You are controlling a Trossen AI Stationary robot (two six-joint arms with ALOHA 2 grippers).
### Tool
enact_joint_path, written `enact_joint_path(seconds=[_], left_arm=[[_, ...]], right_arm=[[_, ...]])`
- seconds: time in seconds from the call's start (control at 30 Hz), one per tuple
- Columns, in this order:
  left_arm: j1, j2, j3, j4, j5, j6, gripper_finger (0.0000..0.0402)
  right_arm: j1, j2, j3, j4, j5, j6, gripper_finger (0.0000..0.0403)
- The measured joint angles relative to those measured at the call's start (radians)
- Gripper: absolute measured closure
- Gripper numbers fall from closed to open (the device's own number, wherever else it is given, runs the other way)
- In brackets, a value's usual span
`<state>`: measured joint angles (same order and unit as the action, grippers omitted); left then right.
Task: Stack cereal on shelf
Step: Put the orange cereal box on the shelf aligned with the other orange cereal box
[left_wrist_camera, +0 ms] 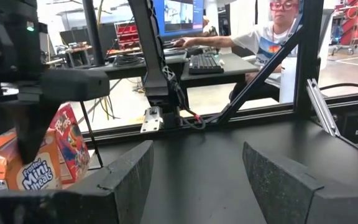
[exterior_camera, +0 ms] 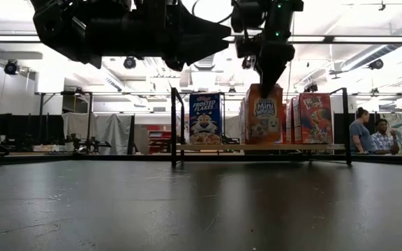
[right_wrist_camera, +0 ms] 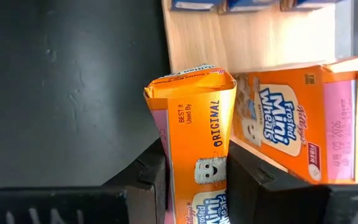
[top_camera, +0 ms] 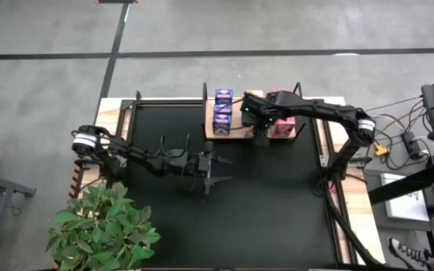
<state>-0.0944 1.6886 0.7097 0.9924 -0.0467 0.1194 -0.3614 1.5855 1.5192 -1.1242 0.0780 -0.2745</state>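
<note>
One orange box in right hand, shelf neighbours crowding

I see a black mat covering my table, with the wooden shelf sitting at its far edge. On the shelf, blue boxes stand at the left end, orange boxes near the middle and red-pink boxes at the right end. The mat's open area looks bare from above.
</note>
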Motion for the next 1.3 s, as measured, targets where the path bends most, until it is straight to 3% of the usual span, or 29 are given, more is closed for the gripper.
enact_joint_path(seconds=[0.17, 0.63, 1.3], left_arm=[[0.0, 0.0, 0.0, -0.008, 0.0, 0.003, 0.017], [0.0, 0.0, 0.0, -0.015, 0.001, 0.003, 0.017], [0.0, -0.002, 0.0, -0.006, 0.001, 0.003, 0.0171]], right_arm=[[-0.026, 0.014, 0.0, 0.001, 0.0, -0.006, 0.0287], [-0.047, 0.022, 0.0, 0.031, 0.0, -0.084, 0.0202], [-0.047, 0.006, 0.0, 0.038, 0.03, -0.165, 0.0197]])
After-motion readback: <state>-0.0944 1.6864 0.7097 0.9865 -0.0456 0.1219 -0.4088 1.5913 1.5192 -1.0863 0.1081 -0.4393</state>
